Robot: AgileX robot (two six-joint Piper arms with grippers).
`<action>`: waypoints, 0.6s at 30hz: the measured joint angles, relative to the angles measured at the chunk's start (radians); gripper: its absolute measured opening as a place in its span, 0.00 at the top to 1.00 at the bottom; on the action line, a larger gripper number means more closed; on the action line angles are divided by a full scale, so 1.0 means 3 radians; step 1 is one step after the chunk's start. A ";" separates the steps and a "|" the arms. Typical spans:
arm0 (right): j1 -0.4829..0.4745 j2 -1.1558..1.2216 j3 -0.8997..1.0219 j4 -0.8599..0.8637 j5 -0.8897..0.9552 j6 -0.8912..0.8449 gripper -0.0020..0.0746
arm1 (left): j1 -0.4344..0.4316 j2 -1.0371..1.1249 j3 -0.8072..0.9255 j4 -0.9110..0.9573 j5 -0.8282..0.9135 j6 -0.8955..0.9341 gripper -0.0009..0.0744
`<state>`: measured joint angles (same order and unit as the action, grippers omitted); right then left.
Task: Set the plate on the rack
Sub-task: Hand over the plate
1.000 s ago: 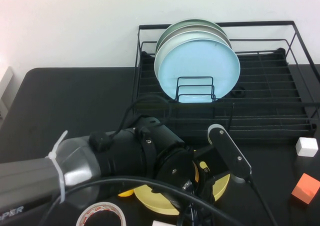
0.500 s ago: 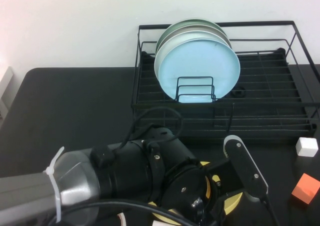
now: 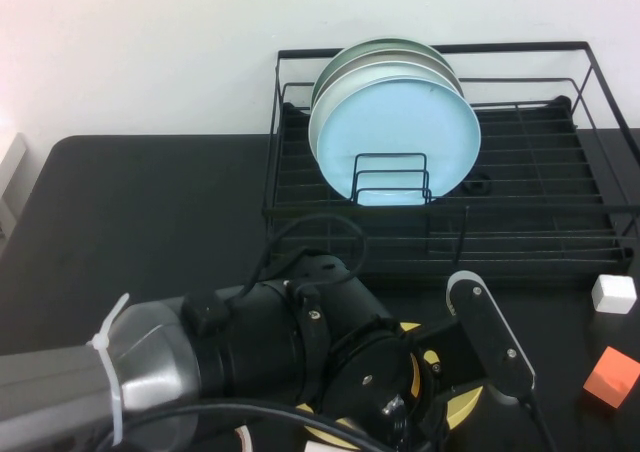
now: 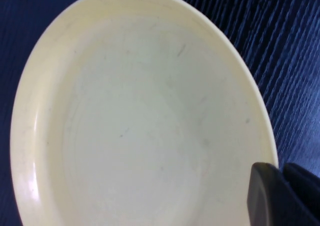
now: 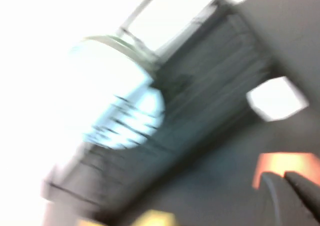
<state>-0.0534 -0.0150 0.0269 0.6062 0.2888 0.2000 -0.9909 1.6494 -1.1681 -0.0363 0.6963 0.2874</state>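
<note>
The pale yellow plate [image 4: 140, 116] fills the left wrist view. My left gripper [image 4: 278, 172] is shut on its rim, one finger [image 4: 262, 196] over the inner face and the other behind the edge. In the high view only slivers of the plate [image 3: 464, 406] show at the near table edge, under my left arm [image 3: 300, 352]. I cannot tell whether the plate rests on the table or hangs just above it. The black wire rack [image 3: 500, 47] stands behind it at the back right. My right gripper [image 5: 282, 178] is shut and empty, raised well above the table, and out of the high view.
In the rack, a light blue plate [image 3: 395, 137] stands upright in the divider loops with grey-green plates [image 3: 385, 50] behind it. The rack's right half is bare wire. A white cube [image 3: 613, 293] and the orange block [image 3: 611, 376] lie on the black table to the right.
Over the last second my left arm shifted right and toward the near edge, taking the plate with it. In the last half second nothing in the high view has moved.
</note>
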 joint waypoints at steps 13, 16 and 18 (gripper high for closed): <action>0.0000 0.0000 0.0000 0.0861 -0.0047 -0.0274 0.96 | 0.0000 0.0000 0.0000 0.0090 0.0000 0.0000 0.98; 0.0000 0.0000 0.0000 0.0855 0.0203 -0.0395 0.96 | 0.0000 0.0000 0.0000 0.0121 0.0000 0.0000 0.98; 0.0000 0.0000 0.0000 0.0882 0.0412 -0.0418 0.96 | 0.0000 0.0000 0.0000 0.0121 0.0000 0.0000 0.98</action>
<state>-0.0534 -0.0150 0.0269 0.8710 0.4122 0.0747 -0.9909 1.6494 -1.1681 0.0000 0.6963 0.2874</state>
